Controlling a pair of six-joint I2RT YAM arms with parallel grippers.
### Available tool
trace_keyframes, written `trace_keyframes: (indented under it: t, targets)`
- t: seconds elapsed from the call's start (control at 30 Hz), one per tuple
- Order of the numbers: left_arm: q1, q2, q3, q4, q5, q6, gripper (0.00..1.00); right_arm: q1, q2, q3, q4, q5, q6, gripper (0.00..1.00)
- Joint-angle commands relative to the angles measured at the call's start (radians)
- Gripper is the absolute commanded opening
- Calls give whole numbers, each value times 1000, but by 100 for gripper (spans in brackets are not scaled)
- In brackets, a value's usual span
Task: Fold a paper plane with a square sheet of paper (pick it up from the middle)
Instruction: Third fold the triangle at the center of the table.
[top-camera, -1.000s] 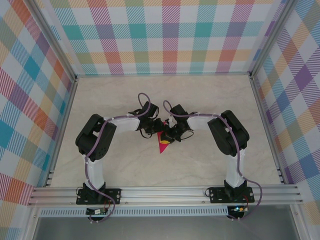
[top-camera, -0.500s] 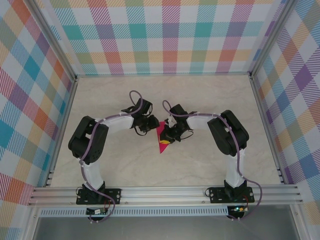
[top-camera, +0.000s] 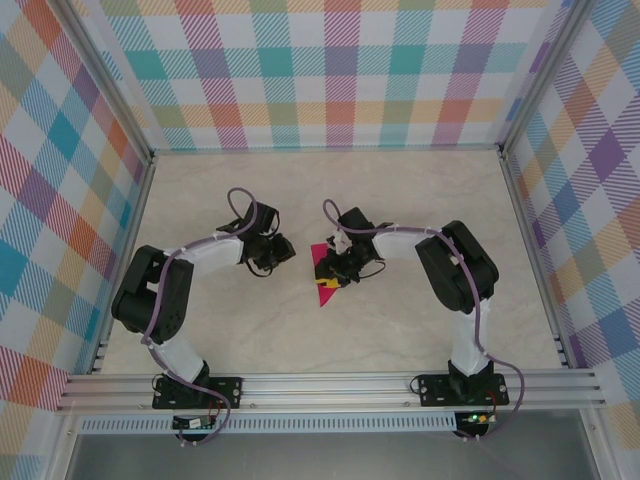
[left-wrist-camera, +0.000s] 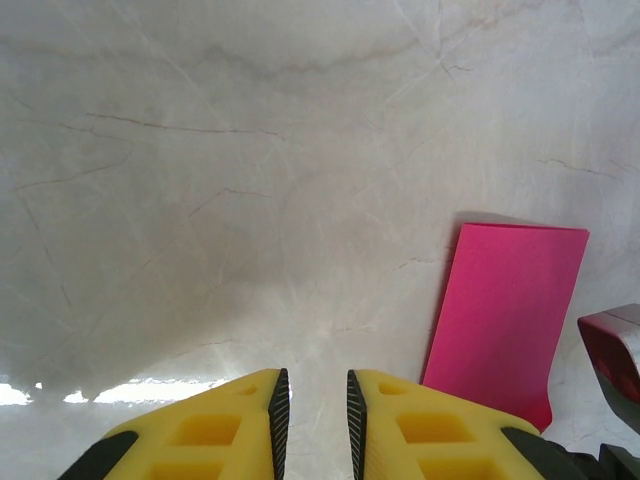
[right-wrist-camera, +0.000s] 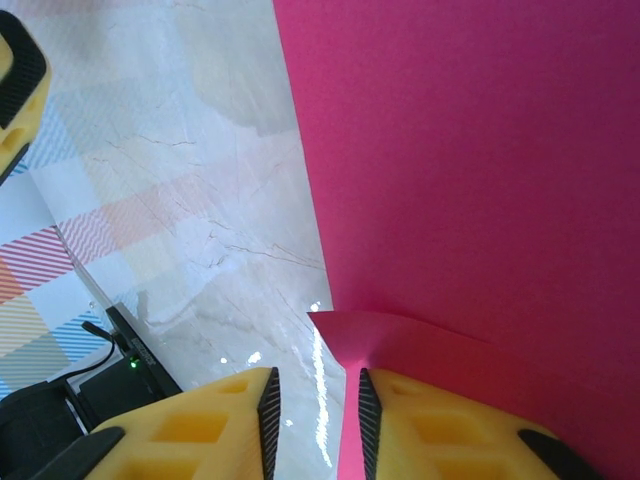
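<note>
Magenta-pink paper (top-camera: 322, 288) lies near the middle of the marble table (top-camera: 420, 200), folded into a narrow shape whose sharp tip points toward 6 o'clock in the overhead view. Its wider end, at 12 o'clock, sits partly under the right gripper (top-camera: 333, 274).

From the right wrist, the paper (right-wrist-camera: 470, 180) covers the area from 12 to 5 o'clock. A small raised flap of it runs down into the thin slit at the right gripper (right-wrist-camera: 315, 400), against the inner face of one yellow finger (right-wrist-camera: 440, 430). The claw is not yet clenched on that flap.

The left gripper (top-camera: 284, 250) hangs over bare table at about 10 o'clock from the paper, clearly apart from it. From the left wrist, the paper (left-wrist-camera: 505, 320) shows at 4 o'clock as a flat strip with one square end, lying on the table (left-wrist-camera: 200, 200) just to the side of the fingers. The left gripper (left-wrist-camera: 316, 410) has its yellow fingers (left-wrist-camera: 215, 430) drawn close, leaving only a narrow slit with nothing in it.

Both arms reach in from the aluminium rail (top-camera: 330, 385) at 6 o'clock, the right arm bending in from 3 o'clock and the left from 8 o'clock. Checked walls (top-camera: 340, 70) in many pastel colours enclose the table at 9, 12 and 3 o'clock.
</note>
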Motion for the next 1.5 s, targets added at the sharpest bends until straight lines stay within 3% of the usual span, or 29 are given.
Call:
trace_keyframes:
  t: [0.0, 0.4, 0.57, 0.87, 1.47]
  targets:
    - [13, -30, -28, 3, 40, -16, 25, 0, 21, -44, -5, 81, -7, 26]
    - [-8, -82, -89, 97, 157, -22, 24, 1, 22, -57, -14, 99, -10, 0]
    - [-58, -76, -101, 119, 187, -30, 21, 1, 23, -62, -28, 109, -11, 0]
    - [-134, 10, -87, 180, 236, -51, 0, 0, 30, -63, -32, 112, -9, 0]
    - [-167, 85, -52, 215, 232, -69, 0, 0, 28, -60, -32, 110, -6, 0]
